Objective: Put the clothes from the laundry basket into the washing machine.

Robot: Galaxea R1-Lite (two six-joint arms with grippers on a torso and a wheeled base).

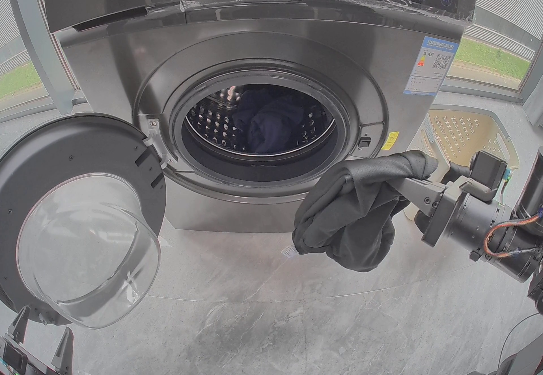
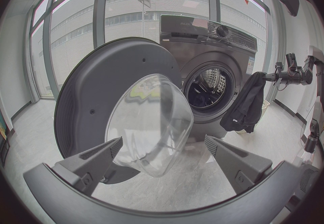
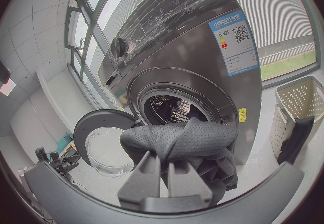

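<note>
Head view: carrying step, with a dark garment [image 1: 345, 212] pinched tight between the closed fingers of the right gripper [image 1: 399, 185], hanging just beside the washing machine [image 1: 113, 71] opening, off its lower right edge. Already in the drum: dark blue clothes [image 1: 266, 122]. Left gripper [image 2: 162, 141] spread wide, holding nothing, near the open door [image 1: 73, 167]. Next, probably: lift, push in through the opening, release; another dark piece [image 3: 297, 137] draped over the basket [image 3: 290, 99] rim

**Hidden and Cut Off**

The laundry basket [image 1: 472, 136] is half hidden behind the corner of the washing machine [image 1: 294, 37] and the right gripper [image 1: 399, 185], whose fingertips are buried in the dark garment [image 1: 350, 212]. The head view's lower edge cuts off the left gripper [image 1: 41, 336].
</note>
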